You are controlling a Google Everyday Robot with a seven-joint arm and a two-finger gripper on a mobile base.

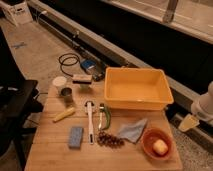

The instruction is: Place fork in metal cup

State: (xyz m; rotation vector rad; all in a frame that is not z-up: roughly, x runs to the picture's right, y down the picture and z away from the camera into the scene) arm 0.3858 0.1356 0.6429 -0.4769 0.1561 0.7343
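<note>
Robot test space, I'd say, lab sort, not home. Wooden tabletop [55,155] standing on bare speckled floor [35,45], props laid out across it, big yellow bin [137,104] at back. Black cable [67,61] coiled loose on floor behind. White box [17,11] parked in far corner. Dark partition [140,35] running alongside. My fingers [188,122] spread, empty, hanging just off tabletop's right edge.

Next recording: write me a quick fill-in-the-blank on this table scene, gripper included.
The metal cup stands beside a taller cup coloured ___.
The sponge on the table is ___.
The gripper, jaws open and empty, hangs off the table beside the round orange ___.
Missing: white; blue; bowl.
</note>
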